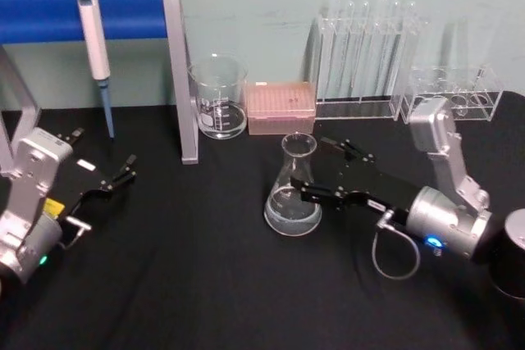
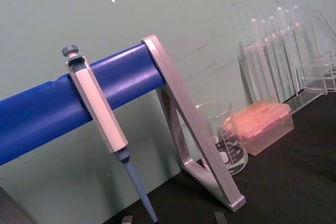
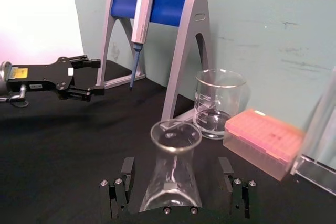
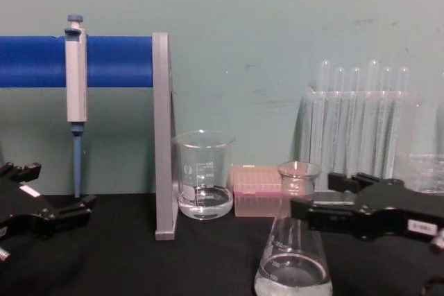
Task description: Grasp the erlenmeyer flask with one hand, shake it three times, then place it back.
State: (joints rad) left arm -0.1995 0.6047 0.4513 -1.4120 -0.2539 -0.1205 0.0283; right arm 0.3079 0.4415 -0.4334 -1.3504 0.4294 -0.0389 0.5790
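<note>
Flask (image 1: 294,190) upright on the black table (image 1: 205,284), centre-right, in front of the pink tip box (image 1: 281,108) and well apart from it. A little clear liquid in the wide base; neck open at the top.

Right gripper (image 1: 316,171) reaching in from the right at mid-height of the flask. Fingers spread, one on each side of the glass; in the right wrist view, flask (image 3: 172,174) between the two fingers (image 3: 127,167) with a gap visible on both sides. No clamping seen. In the chest view, right gripper (image 4: 322,202) level with the sloping shoulder just under the neck of the flask (image 4: 293,254).

Left gripper (image 1: 123,171) low over the table on the far left, well apart from the flask, fingers apart, nothing between them.

Beaker (image 1: 218,96) with some clear liquid standing at the back, just beside the grey stand post (image 1: 182,79). Pipette (image 1: 95,47) hanging from the blue bar (image 1: 49,14) of the stand. Rack of test tubes (image 1: 365,55) at the back right against the wall.
</note>
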